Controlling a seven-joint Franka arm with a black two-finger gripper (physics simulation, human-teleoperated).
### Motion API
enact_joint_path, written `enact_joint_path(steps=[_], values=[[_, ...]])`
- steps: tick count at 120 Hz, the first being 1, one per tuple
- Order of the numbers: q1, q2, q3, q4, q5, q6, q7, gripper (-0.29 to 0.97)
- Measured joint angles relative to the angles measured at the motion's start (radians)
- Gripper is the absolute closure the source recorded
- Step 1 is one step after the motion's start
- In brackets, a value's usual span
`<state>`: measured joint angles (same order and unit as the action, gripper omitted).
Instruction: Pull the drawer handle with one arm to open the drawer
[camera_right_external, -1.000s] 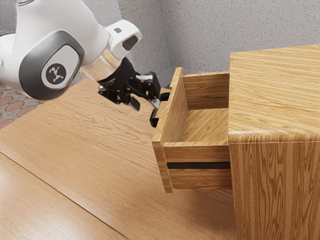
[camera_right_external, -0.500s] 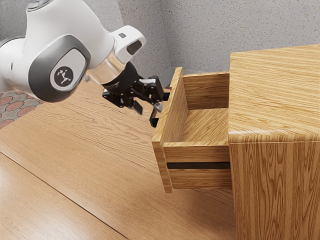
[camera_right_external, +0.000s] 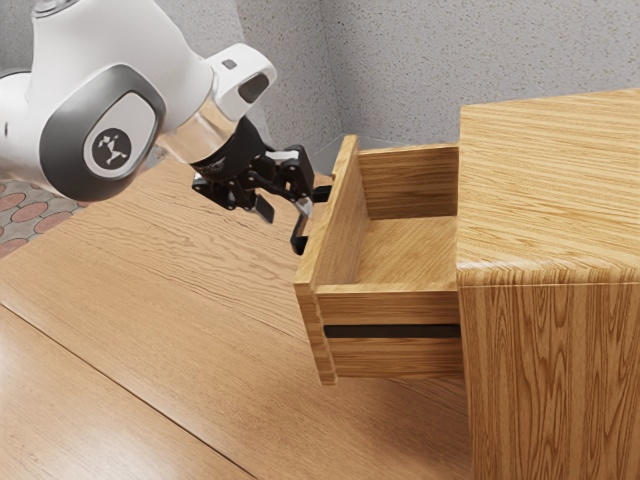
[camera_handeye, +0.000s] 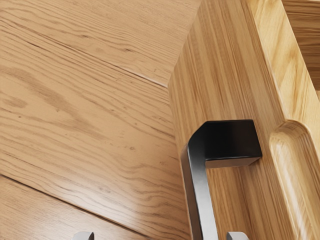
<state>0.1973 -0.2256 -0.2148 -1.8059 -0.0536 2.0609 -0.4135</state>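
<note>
A wooden drawer (camera_right_external: 335, 215) stands pulled partway out of the wooden cabinet (camera_right_external: 550, 250), its inside bare. A black bar handle (camera_right_external: 298, 240) is fixed on the drawer's front panel (camera_handeye: 225, 75). My black gripper (camera_right_external: 300, 205) sits at that handle, reaching in from the exterior view's left. In the wrist view the handle bar (camera_handeye: 200, 190) runs between my two fingertips (camera_handeye: 82, 235), which stand wide apart, one on each side of it. The gripper is open around the bar, not clamped on it.
The cabinet sits on a broad wooden table (camera_right_external: 150, 330) that stretches toward the exterior view's left and front. A grey wall (camera_right_external: 450, 60) rises behind. A patterned floor patch (camera_right_external: 25, 210) shows at the far left edge.
The drawer has slid a little farther out toward the exterior view's left. My hand has moved the same way with the handle.
</note>
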Motion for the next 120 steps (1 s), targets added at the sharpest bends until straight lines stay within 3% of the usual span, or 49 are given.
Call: enact_joint_path(steps=[120], values=[[0.005, -0.016, 0.035, -0.012, 0.0, -0.007, 0.003, 0.36]])
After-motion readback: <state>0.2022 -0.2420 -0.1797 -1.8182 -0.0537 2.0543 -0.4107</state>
